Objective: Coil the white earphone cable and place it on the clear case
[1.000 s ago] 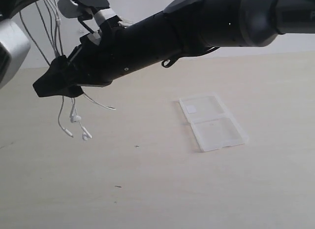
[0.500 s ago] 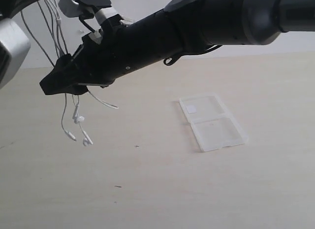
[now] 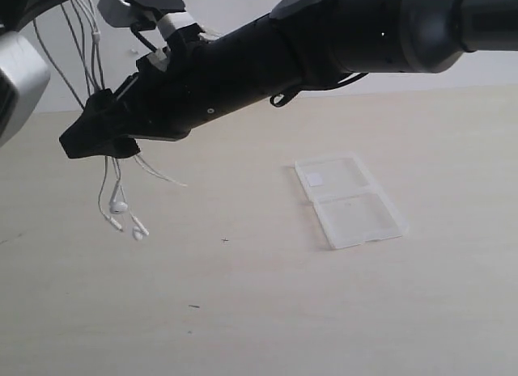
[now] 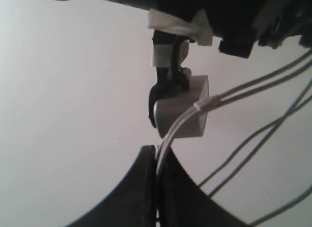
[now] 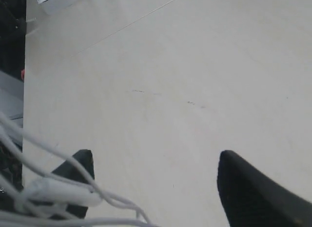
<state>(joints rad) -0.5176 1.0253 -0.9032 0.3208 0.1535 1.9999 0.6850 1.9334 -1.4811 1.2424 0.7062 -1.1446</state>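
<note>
Strands of the white earphone cable [image 3: 119, 206] are hung in the air at 10 o'clock of the exterior view. They are clear of the table [image 3: 259, 327], and both earbuds dangle lowest. In the left wrist view the cable is pinched between the clenched fingers [image 4: 139, 188] of the left gripper [image 4: 157, 161]. From there it is led away in several loose lines past a pale grey block [image 4: 185, 112].

The right gripper [image 5: 156, 158] is spread wide with nothing clasped in its gap. Cable strands and one thicker white piece are seen crossing in front of one of its fingers; whether they touch it cannot be told.

The clear case [image 3: 348, 200] is laid open and flat at 3 o'clock, well apart from the hanging earbuds. Its small white label [image 3: 314, 179] is on the half toward 12 o'clock.

The table is pale and matt, marked only by two tiny dark specks [image 3: 225, 240] near the middle. A plain white wall [image 3: 494, 69] is met along its far edge at 12 o'clock. At 3, 6 and 9 o'clock the surface is cut off by the picture. Bare surface is left between earbuds and case and across the whole 6 o'clock side. The air above, from 2 to 9 o'clock, is taken up by the black right arm [image 3: 267, 61].
</note>
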